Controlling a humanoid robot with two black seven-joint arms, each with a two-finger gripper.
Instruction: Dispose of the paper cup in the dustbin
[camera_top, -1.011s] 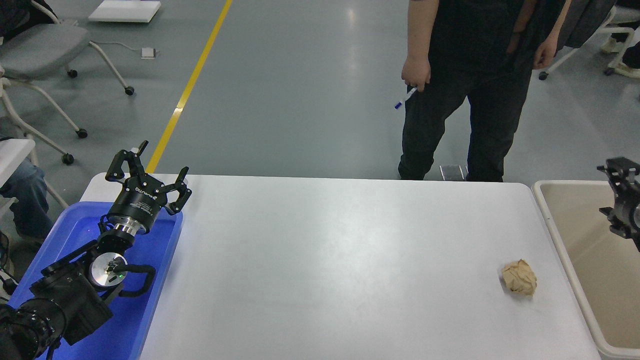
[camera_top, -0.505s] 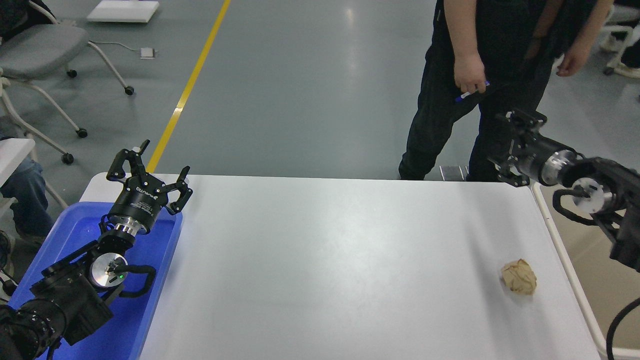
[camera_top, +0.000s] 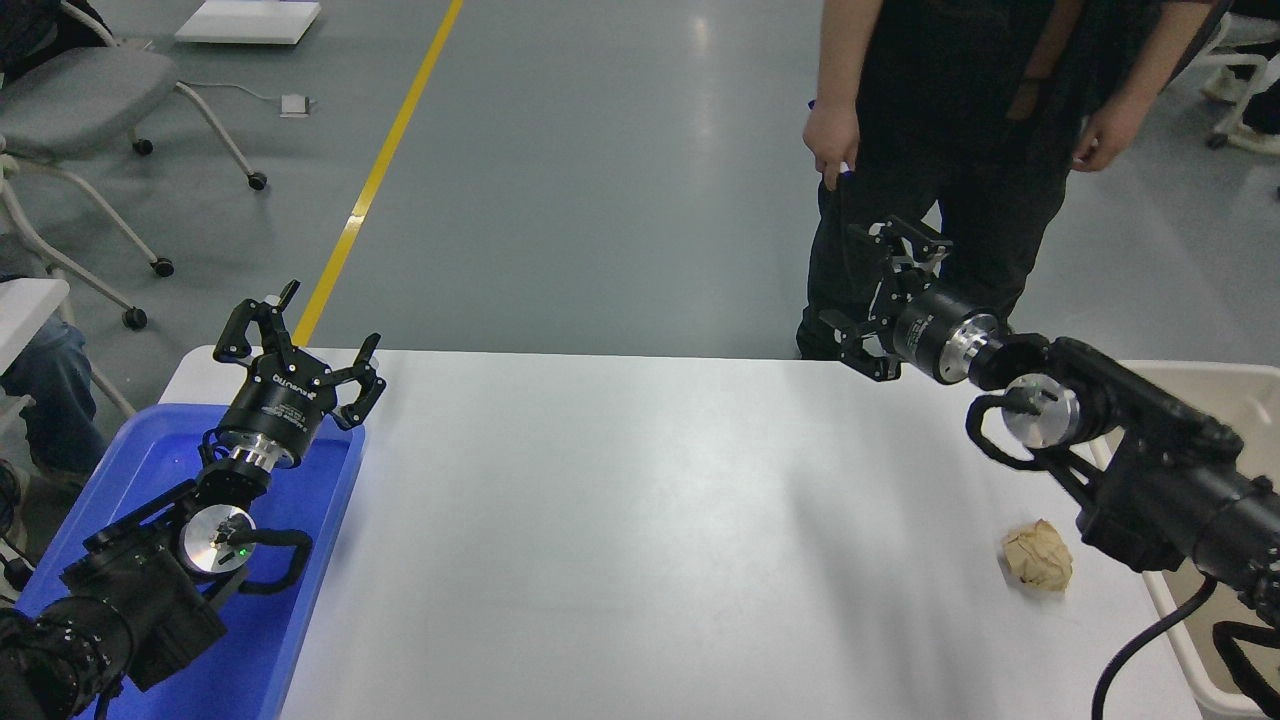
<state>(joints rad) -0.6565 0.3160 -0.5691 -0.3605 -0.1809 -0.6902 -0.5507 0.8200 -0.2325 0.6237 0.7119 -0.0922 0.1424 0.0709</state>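
Head view, sole view. Right gripper (camera_top: 872, 300): above far edge of white table (camera_top: 640, 520), toward far right corner, fingers spread, holding nothing. Left gripper (camera_top: 296, 345): parked at far left corner over blue tray (camera_top: 330, 500), fingers spread, empty. Paper cup: not seen anywhere on table; possibly already in dustbin (camera_top: 1240, 385), contents not visible from this angle. Dustbin: beige, against right edge of table, largely covered by right arm. Crumpled brown paper ball (camera_top: 1038, 555): near right edge, toward near right corner, apart from both grippers; not the task's thing.

Step in hand, as judged: cup apparently no longer held, arm swung out over table. Best handled by keeping arm high enough to clear paper ball and by leaving ball untouched; confirm cup inside bin before counting task done.

Surface: matte white tabletop, rounded corners, faint arm shadow across right half. Room: grey polished floor, yellow line running away at far left, wheeled grey chairs (camera_top: 90, 100) at left, person in dark clothing (camera_top: 960, 120) standing just beyond far edge, close behind right gripper.
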